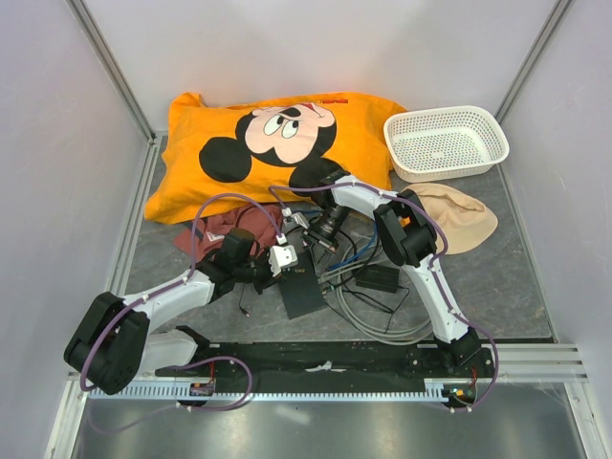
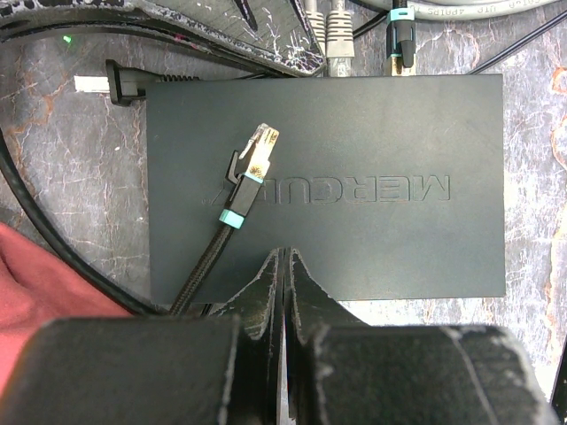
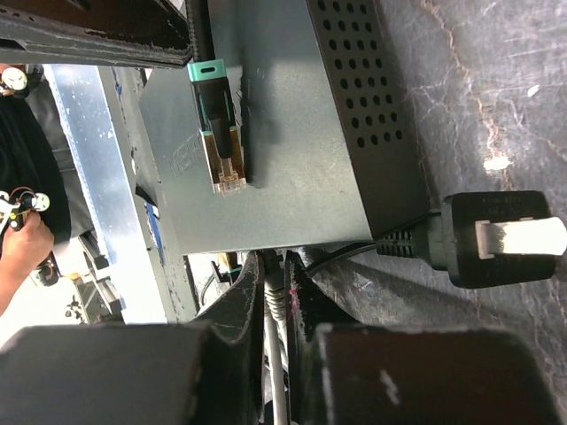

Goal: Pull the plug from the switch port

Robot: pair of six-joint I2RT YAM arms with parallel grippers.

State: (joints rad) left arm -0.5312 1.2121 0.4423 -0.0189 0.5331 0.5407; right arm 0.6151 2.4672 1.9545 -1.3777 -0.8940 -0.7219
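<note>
Left wrist view: a flat dark grey switch (image 2: 372, 133) lies on a marbled grey table (image 2: 71, 177). Raised lettering on its lid, upside down from here, reads "MERCU"; the rest cannot be made out near a loose plug (image 2: 260, 146). That clear network plug lies on the lid, free of any socket, on a black braided cable with teal bands. The left gripper (image 2: 283, 266) sits at the near edge of the switch, its two black fingers clenched together on nothing. Along the far edge of the switch, grey connectors and a black one with a teal band enter the port row; the switch port (image 2: 339, 71) itself faces away and cannot be seen. Printed writing on a grey cable beyond the switch is too small to read. A maroon cloth (image 2: 44, 283) lies left of the switch.

Right wrist view: the right gripper (image 3: 276, 283) is at the port edge of the switch, its fingers clenched on a grey plug (image 3: 277, 305) whose cable runs between them. Whether that plug is seated in its socket cannot be told. A black power plug (image 3: 496, 239) with a white tip lies beside a corner of the switch, below a side wall pierced with round vent holes.

Top external view: both arms meet over the switch. Behind it lies an orange cushion (image 1: 277, 143) printed with Mickey Mouse, and to its right a black adapter brick (image 1: 376, 277) among coiled grey cables; a white basket (image 1: 445, 143) stands well beyond
</note>
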